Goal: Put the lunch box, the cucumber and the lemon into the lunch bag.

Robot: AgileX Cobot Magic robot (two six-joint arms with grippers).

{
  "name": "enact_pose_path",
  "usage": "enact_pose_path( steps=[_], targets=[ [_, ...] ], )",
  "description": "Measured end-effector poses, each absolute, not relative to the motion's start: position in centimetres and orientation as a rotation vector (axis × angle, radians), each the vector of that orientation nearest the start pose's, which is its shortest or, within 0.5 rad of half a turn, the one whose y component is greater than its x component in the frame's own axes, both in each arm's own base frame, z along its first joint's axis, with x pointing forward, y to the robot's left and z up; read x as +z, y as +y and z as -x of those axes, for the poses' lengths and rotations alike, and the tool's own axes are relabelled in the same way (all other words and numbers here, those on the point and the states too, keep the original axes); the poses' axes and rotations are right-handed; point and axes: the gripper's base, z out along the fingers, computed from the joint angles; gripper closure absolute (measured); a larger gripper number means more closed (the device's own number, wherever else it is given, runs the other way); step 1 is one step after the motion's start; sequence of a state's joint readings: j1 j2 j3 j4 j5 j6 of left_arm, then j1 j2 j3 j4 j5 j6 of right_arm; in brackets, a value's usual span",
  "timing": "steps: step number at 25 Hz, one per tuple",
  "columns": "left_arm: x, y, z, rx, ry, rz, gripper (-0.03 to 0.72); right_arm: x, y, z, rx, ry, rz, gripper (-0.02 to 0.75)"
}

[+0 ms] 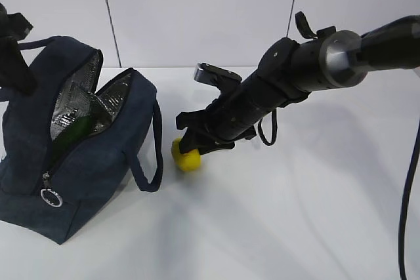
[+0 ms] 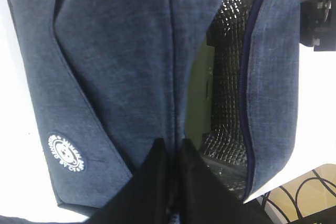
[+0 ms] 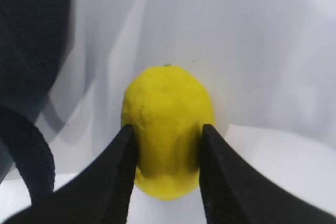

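One lemon [image 3: 167, 129] pinched in right tool [image 3: 167, 174]; left tool [image 2: 173, 153] clamped on one lunch bag [image 2: 121, 72].

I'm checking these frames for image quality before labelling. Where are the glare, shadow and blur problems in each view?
Exterior view: white table washed out, soft shadow under the lemon. Left wrist view: foil lining glints inside the lunch bag, the left gripper a dark, featureless mass. Right wrist view: lemon sharp, right gripper fingers soft-edged, background overexposed.

Lunch bag [image 1: 79, 162] hides most of cucumber [image 1: 72, 132]
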State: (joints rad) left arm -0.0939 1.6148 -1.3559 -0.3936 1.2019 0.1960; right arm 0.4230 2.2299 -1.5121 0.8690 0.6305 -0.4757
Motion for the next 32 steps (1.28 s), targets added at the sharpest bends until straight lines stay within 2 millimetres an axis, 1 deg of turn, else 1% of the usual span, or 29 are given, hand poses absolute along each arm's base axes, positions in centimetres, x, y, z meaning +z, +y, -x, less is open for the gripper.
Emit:
enact_pose_path(
  steps=[11, 17, 24, 26, 32],
  targets=[
    [29.9, -6.2, -31.6, -0.54, 2.867, -0.263, 0.687, 12.1, 22.5, -40.0, 0.845, 2.702, 0.367, 0.468],
    [29.9, -6.2, -31.6, -0.54, 2.867, -0.263, 0.687, 12.7, 22.3, -39.8, 0.812, 2.699, 0.43, 0.468],
    [29.9, -6.2, -31.6, -0.54, 2.867, -0.263, 0.687, 14.1, 22.0, -39.4, 0.754, 2.688, 0.542, 0.472],
    [29.9, -6.2, -31.6, -0.54, 2.867, -0.263, 0.687, 14.6, 21.6, -39.3, 0.743, 2.693, 0.574, 0.474],
    [29.9, -6.2, -31.6, -0.54, 2.867, -0.263, 0.687, 17.5, 19.7, -39.4, 0.728, 2.668, 0.595, 0.484]
  ],
)
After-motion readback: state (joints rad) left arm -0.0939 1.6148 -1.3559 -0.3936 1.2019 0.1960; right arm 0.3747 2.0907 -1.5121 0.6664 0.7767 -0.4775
